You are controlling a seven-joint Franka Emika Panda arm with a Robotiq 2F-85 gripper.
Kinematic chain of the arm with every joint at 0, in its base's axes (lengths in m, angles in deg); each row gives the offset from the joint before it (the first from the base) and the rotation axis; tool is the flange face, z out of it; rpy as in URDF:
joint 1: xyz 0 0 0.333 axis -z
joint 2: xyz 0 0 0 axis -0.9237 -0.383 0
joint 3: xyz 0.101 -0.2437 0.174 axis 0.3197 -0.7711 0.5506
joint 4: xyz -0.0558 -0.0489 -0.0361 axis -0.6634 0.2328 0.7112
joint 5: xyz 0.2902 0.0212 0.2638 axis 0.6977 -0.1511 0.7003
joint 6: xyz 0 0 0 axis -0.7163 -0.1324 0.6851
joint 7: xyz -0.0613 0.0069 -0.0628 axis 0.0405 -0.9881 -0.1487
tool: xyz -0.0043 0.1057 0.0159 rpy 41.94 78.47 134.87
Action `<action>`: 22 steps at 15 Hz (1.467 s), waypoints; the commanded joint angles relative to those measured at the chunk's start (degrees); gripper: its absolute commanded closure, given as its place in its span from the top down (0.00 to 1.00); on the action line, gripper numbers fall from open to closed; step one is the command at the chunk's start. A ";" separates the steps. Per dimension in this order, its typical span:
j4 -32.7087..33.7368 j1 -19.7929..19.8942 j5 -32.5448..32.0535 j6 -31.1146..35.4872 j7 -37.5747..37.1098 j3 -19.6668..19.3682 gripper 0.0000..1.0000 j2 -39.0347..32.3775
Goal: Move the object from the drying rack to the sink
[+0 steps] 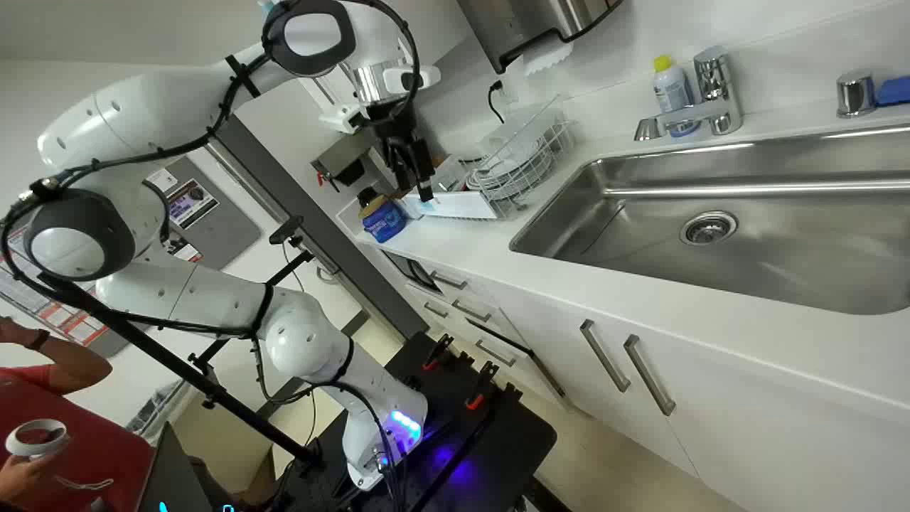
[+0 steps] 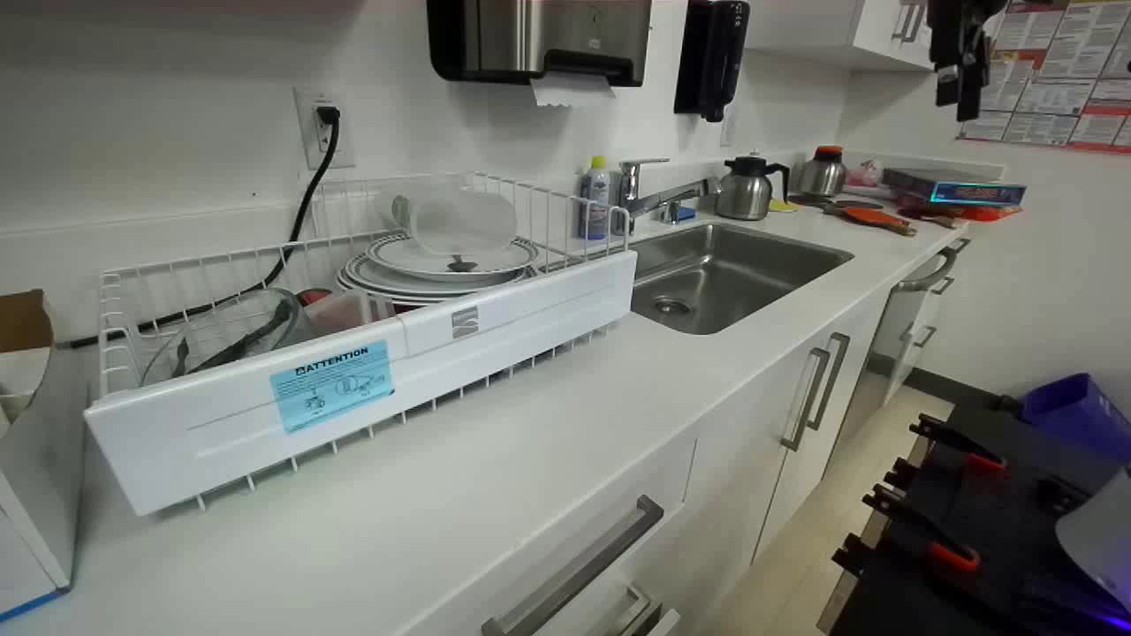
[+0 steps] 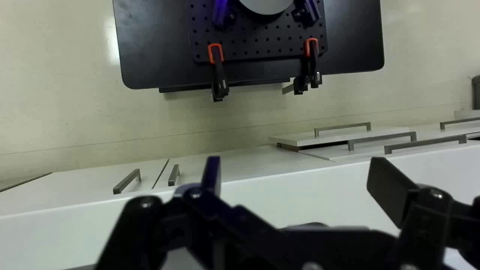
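The white wire drying rack [image 2: 495, 340] stands on the counter and also shows in an exterior view [image 1: 455, 205]. It holds several stacked plates [image 2: 424, 283], a translucent white container [image 2: 464, 225] on top of them and a clear container [image 2: 239, 325]. Which one the task means I cannot tell. The steel sink [image 1: 803, 263] is beside the rack and also shows in an exterior view [image 2: 742, 287]. It holds no objects that I can see. My gripper [image 3: 296, 168] is open and empty, high above the counter. It shows in both exterior views [image 1: 421, 186] [image 2: 959, 102].
A faucet [image 1: 714, 92] and a yellow-capped bottle [image 1: 672, 87] stand behind the sink. A paper towel dispenser [image 2: 548, 40] hangs above. A blue-labelled jar [image 1: 384, 219] and a cardboard box [image 2: 35, 459] are beyond the rack. A drawer [image 3: 337, 135] is partly open below the counter.
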 commanded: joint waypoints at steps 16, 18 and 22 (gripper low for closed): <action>2.40 -3.67 -0.11 7.68 0.16 10.37 1.00 -2.75; 3.01 -4.96 -0.80 12.10 0.06 12.81 1.00 -3.71; 4.40 -7.39 -0.86 21.27 0.97 16.18 1.00 -6.01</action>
